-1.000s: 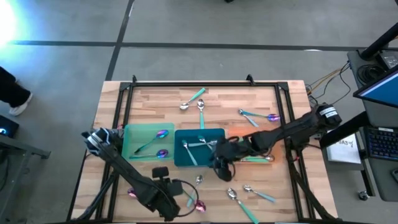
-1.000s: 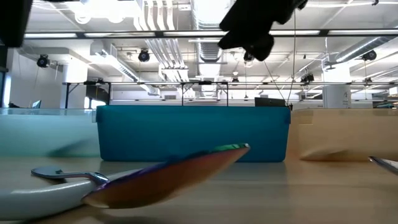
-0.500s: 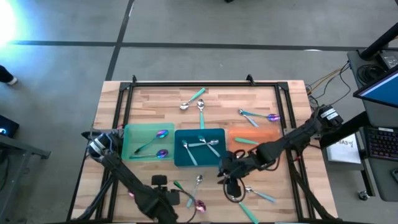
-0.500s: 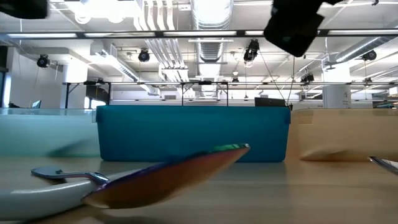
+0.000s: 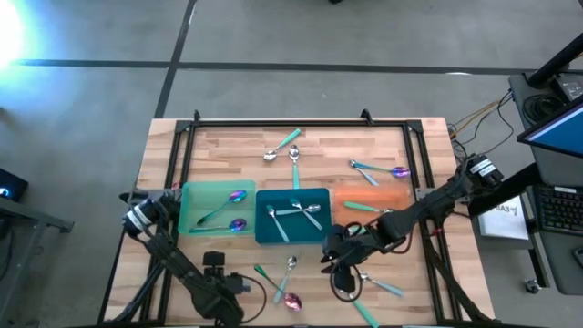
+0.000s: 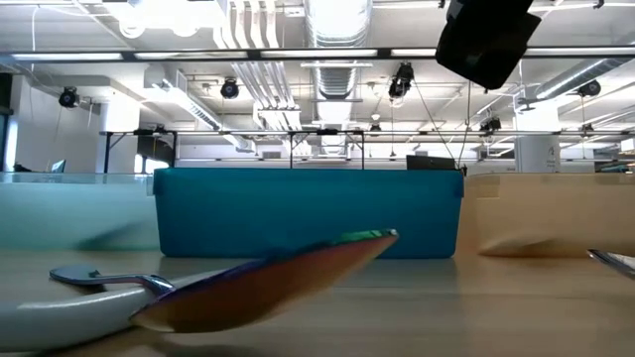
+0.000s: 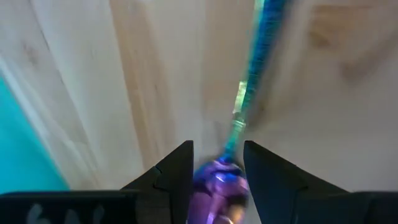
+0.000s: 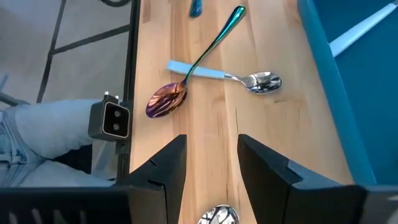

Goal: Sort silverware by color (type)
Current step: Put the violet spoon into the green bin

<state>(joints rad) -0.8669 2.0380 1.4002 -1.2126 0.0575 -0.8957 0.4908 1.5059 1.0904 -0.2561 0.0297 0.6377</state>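
Small spoons lie scattered on the wooden table. My left gripper (image 5: 219, 278) is near the near edge, open. In its wrist view its fingers stand either side of an iridescent spoon's purple bowl (image 7: 217, 180), and the blue-green handle (image 7: 249, 81) runs away from them. My right gripper (image 5: 337, 262) hangs open above the table before the teal tray (image 5: 321, 196); it shows raised in the low view (image 6: 486, 40). Ahead of it an iridescent spoon (image 8: 186, 78) lies crossed over a teal-handled silver spoon (image 8: 249, 79). A silver bowl (image 8: 217, 216) peeks out between its fingers. My left gripper has the spoon's purple bowl (image 7: 217, 180) between its fingers. The view is blurred, and I cannot tell whether either finger touches it.
The green tray (image 5: 193, 193) holds two iridescent spoons, the teal tray several silver ones, and the orange tray (image 5: 387, 196) at least two teal-handled spoons. More spoons lie on the far side (image 5: 282, 146) (image 5: 378, 169) and near the near edge (image 5: 378, 284). A small camera (image 8: 112, 119) sits at the near edge.
My right gripper has moved from over the teal tray toward the table's near edge, and in the low view it has risen. My left arm has swung toward the table's left edge, uncovering the blue-green handle of an iridescent spoon near the near edge.
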